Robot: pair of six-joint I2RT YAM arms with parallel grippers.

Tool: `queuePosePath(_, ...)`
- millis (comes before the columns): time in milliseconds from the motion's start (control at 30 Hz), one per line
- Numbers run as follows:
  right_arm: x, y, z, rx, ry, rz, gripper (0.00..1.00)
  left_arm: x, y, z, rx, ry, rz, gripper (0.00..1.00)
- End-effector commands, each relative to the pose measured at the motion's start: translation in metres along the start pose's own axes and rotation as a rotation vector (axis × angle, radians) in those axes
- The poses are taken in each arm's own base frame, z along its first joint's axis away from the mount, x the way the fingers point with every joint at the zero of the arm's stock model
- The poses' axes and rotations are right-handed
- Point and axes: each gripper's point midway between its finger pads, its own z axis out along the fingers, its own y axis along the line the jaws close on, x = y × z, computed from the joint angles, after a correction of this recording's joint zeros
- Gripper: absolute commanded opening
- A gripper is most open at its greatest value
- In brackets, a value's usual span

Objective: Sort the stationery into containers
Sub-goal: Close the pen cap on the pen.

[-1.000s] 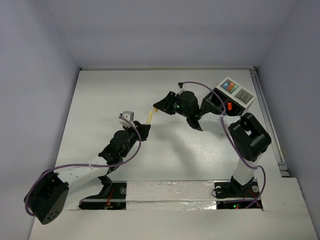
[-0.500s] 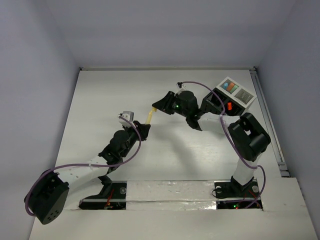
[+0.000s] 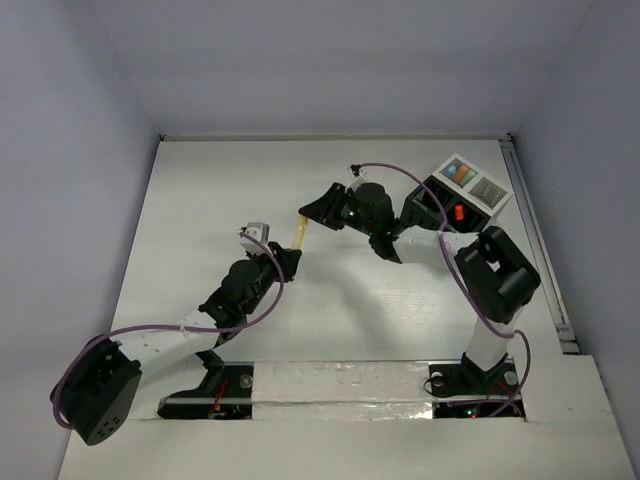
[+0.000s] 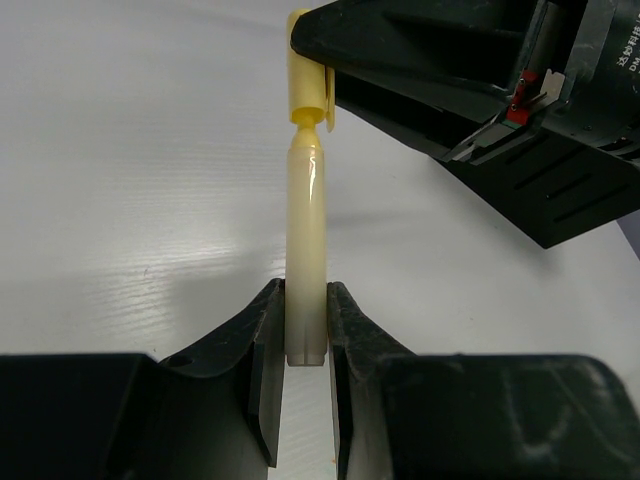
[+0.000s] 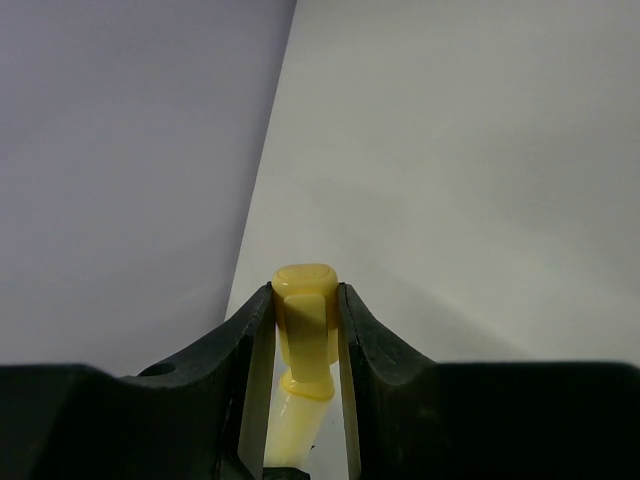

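Note:
A yellow marker pen (image 3: 298, 234) hangs above the table between both arms. My left gripper (image 4: 305, 340) is shut on the pale barrel end of the marker pen (image 4: 305, 280). My right gripper (image 5: 305, 310) is shut on the brighter yellow cap of the marker pen (image 5: 303, 305). In the top view the right gripper (image 3: 310, 216) comes in from the right and the left gripper (image 3: 290, 256) from below. The containers stand at the back right: a black box (image 3: 430, 208) holding an orange item (image 3: 458, 212), joined to a white tray (image 3: 478, 185) with blue and orange pieces.
A small grey-white camera mount sits on the left wrist. A rail (image 3: 535, 240) runs along the table's right edge. The right arm's elbow (image 3: 500, 272) stands in front of the containers.
The right gripper with the cap has shifted slightly left. The left arm has barely moved.

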Motion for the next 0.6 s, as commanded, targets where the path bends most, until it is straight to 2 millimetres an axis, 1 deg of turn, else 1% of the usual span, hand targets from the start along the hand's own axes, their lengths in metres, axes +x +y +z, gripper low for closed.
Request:
queuePosePath(0, -0.006, 0.03, 0.002, -0.095, -0.028, -0.017, 0.09, -0.035, -0.021, 0.004, 0.053, -0.102, -0.017, 0.0)
queuePosePath(167, -0.001, 0.031, 0.001, -0.097, -0.021, -0.013, 0.09, -0.039, -0.019, 0.003, 0.039, -0.117, -0.016, 0.0)
queuePosePath(200, 0.003, 0.033, 0.001, -0.095, -0.016, -0.016, 0.09, -0.038, -0.021, 0.003, 0.043, -0.117, -0.015, 0.0)
queuePosePath(333, 0.003, 0.029, 0.0, -0.079, -0.022, -0.015, 0.09, -0.042, -0.019, 0.001, 0.032, -0.131, -0.014, 0.0)
queuePosePath(367, 0.007, 0.029, 0.001, -0.076, -0.015, -0.017, 0.09, -0.042, -0.019, 0.001, 0.03, -0.134, -0.013, 0.0)
queuePosePath(467, 0.007, 0.028, 0.001, -0.07, -0.016, -0.021, 0.09, -0.042, -0.017, 0.001, 0.02, -0.136, -0.01, 0.0)
queuePosePath(567, 0.014, 0.032, 0.0, -0.073, -0.008, -0.021, 0.09, -0.045, -0.014, 0.0, 0.003, -0.149, -0.004, 0.0)
